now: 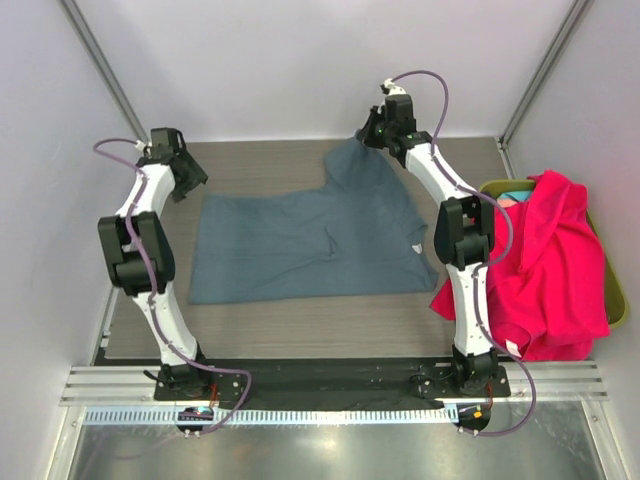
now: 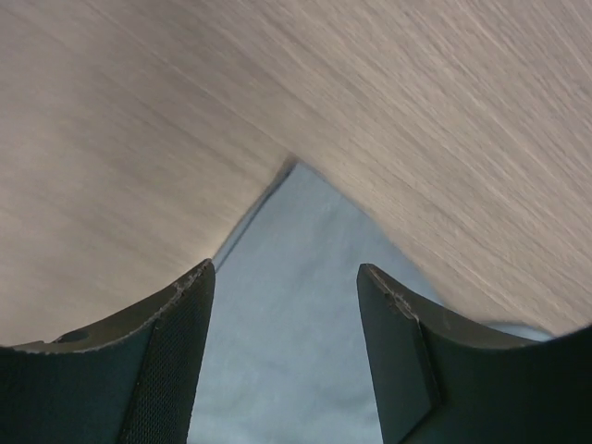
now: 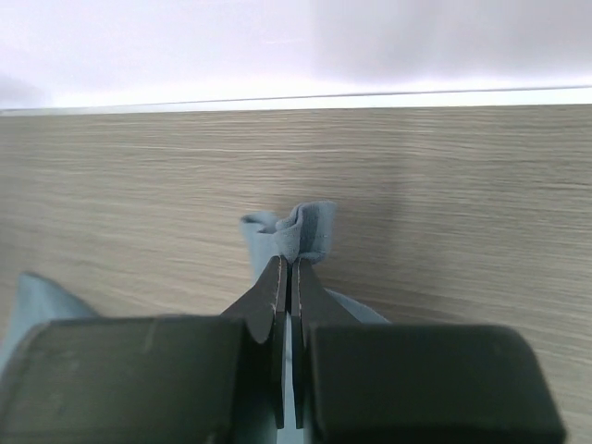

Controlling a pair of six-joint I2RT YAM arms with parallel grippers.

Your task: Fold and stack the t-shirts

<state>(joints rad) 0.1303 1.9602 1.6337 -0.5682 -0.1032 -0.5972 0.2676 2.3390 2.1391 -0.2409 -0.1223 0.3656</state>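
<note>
A slate grey-blue t-shirt (image 1: 300,245) lies spread flat on the wooden table (image 1: 300,320). My right gripper (image 1: 372,135) is at the shirt's far right corner and is shut on a bunched fold of the grey-blue cloth (image 3: 310,231), which sticks out past the right gripper's tips (image 3: 292,264). My left gripper (image 1: 192,178) hovers at the shirt's far left corner. In the left wrist view, the left gripper (image 2: 285,277) stands open with the shirt corner (image 2: 291,240) below and between its fingers. A bright pink-red t-shirt (image 1: 555,265) drapes over the bin on the right.
An olive-green bin (image 1: 612,290) stands at the right edge of the table, with a bit of teal cloth (image 1: 515,197) showing at its far end. Pale walls close in the table at the back and sides. A metal rail (image 1: 330,385) runs along the near edge.
</note>
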